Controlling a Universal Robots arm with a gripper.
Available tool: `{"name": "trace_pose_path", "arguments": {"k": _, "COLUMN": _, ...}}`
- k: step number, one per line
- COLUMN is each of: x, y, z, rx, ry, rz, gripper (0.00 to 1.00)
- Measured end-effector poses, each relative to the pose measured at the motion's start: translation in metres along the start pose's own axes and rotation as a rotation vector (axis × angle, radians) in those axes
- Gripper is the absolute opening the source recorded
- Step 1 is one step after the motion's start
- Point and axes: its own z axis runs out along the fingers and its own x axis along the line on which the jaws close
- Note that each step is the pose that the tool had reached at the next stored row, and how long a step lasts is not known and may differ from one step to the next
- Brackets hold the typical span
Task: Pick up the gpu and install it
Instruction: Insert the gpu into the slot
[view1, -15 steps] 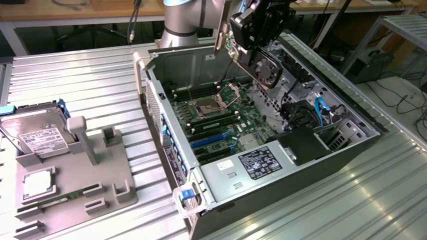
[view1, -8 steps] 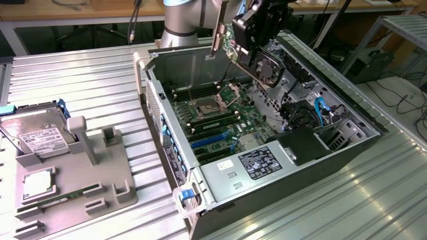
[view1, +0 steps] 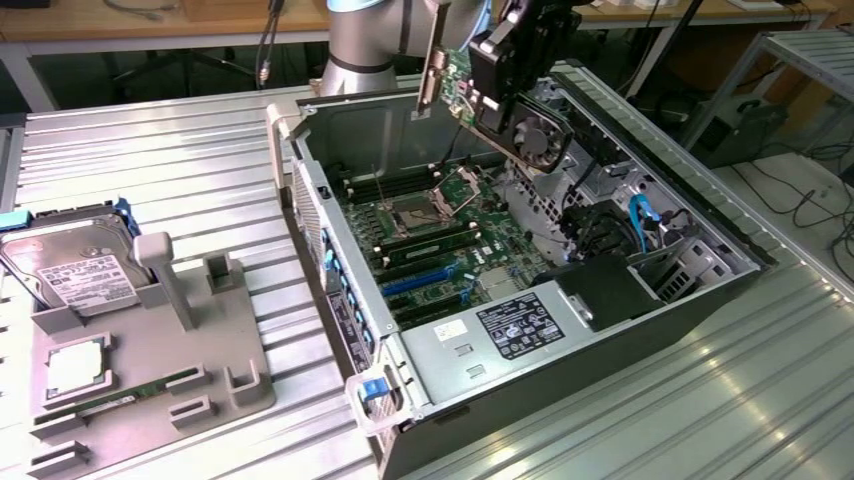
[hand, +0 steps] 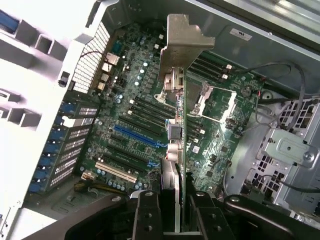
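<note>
Picked up already, with the claw (hand: 170, 202) clamped on the gpu (hand: 181, 50), held in the air above the motherboard (view1: 441, 240) of the open computer case (view1: 358, 130), not yet seated in any slot.

Gpu (view1: 538, 137) aloft over the open computer case (view1: 567, 405) and motherboard (view1: 447, 245).

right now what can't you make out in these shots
Wrist view: the gpu is edge-on, so its fan face is hidden.
Wrist view: gpu and pincer cover part of the motherboard.
Exterior view: the hard drive label is too small to read.
</note>
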Motion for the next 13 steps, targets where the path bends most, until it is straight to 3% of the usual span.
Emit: {"name": "trace_pose_path", "arguments": {"k": 13, "x": 0.0000, "y": 0.0000, "z": 0.0000, "rx": -0.0020, "ry": 0.0051, "rz": -0.148, "gripper": 0.27}}
